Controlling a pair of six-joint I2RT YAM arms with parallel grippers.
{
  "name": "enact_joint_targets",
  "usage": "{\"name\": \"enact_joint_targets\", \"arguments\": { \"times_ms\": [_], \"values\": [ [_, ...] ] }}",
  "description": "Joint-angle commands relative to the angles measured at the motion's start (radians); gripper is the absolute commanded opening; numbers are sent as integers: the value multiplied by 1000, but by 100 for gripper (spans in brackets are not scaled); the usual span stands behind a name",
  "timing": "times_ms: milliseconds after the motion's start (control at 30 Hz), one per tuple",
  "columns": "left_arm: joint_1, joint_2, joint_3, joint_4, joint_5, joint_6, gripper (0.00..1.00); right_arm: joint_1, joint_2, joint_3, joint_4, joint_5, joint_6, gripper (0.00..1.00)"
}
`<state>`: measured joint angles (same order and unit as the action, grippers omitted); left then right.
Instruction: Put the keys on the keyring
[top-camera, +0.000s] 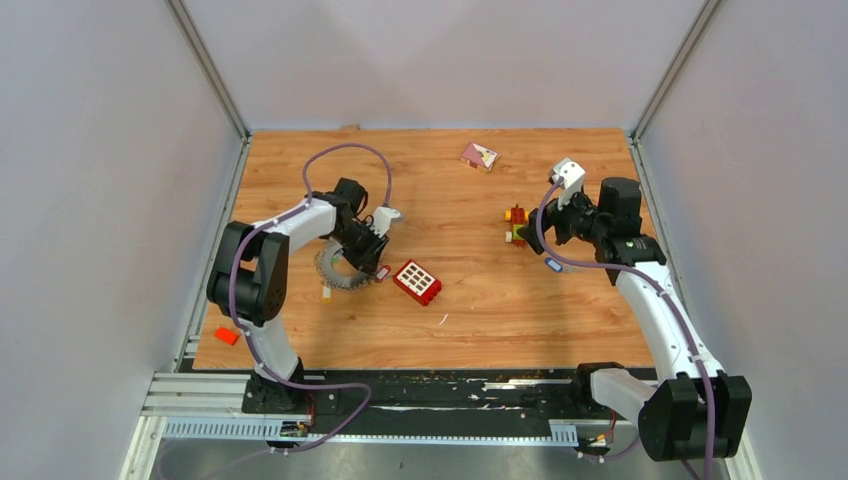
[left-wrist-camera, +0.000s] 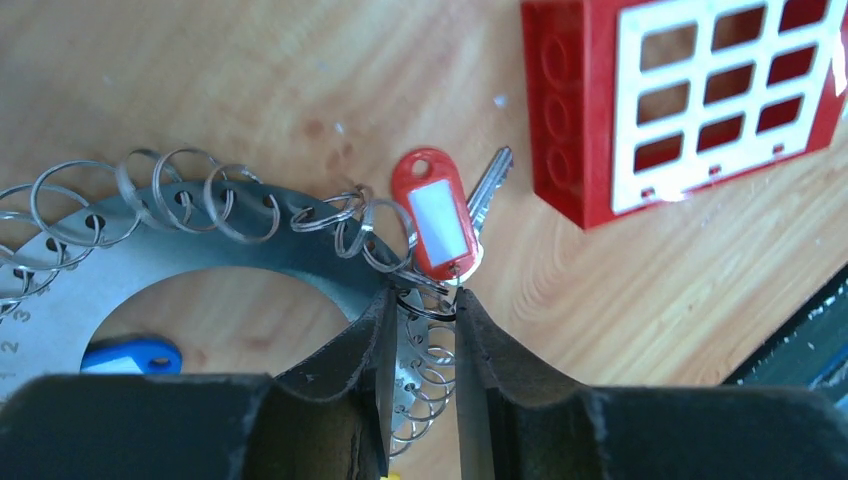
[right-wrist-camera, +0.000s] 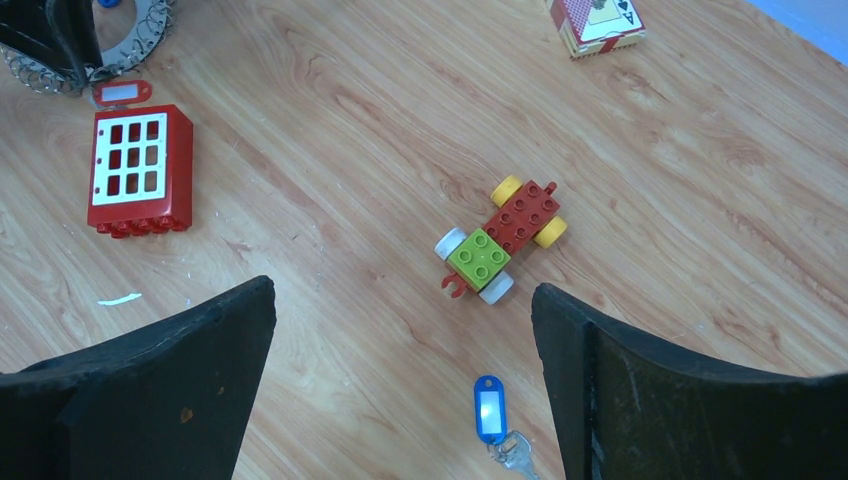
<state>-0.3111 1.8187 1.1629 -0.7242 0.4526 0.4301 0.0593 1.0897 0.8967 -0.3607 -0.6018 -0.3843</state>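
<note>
Beside the red brick, left hand grips keyring.

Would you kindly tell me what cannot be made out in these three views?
Left wrist: blue tag half hidden behind the left tool; whether that tool grips the keyring or only straddles it is unclear.
Right wrist: blue-tagged key, blade cut off by the bottom edge.
Top view: red-tagged key too small.

Blue tag half hidden behind fingers, keyring cut off left, red brick cut off right
</note>
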Motion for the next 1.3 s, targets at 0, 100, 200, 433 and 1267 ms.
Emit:
{"name": "enact_joint_targets", "arguments": {
  "times_ms": [0, 100, 200, 433, 1267],
  "values": [
    [0, -91, 10, 0, -32, 17, 35, 24, 13, 30, -2, 2, -27, 100],
    [1, -101, 61, 27, -63, -19, 50, 29, 16, 32, -8, 2, -30, 100],
    [1, -90, 112, 51, -83, -59, 54, 30, 9, 31, -9, 6, -30, 100],
    [1, -18, 190, 52, -80, -27, 51, 30, 7, 31, -9, 3, -34, 100],
    [-3, 131, 218, 55, -107, -49, 46, 33, 6, 35, -21, -7, -41, 100]
  ]
}}
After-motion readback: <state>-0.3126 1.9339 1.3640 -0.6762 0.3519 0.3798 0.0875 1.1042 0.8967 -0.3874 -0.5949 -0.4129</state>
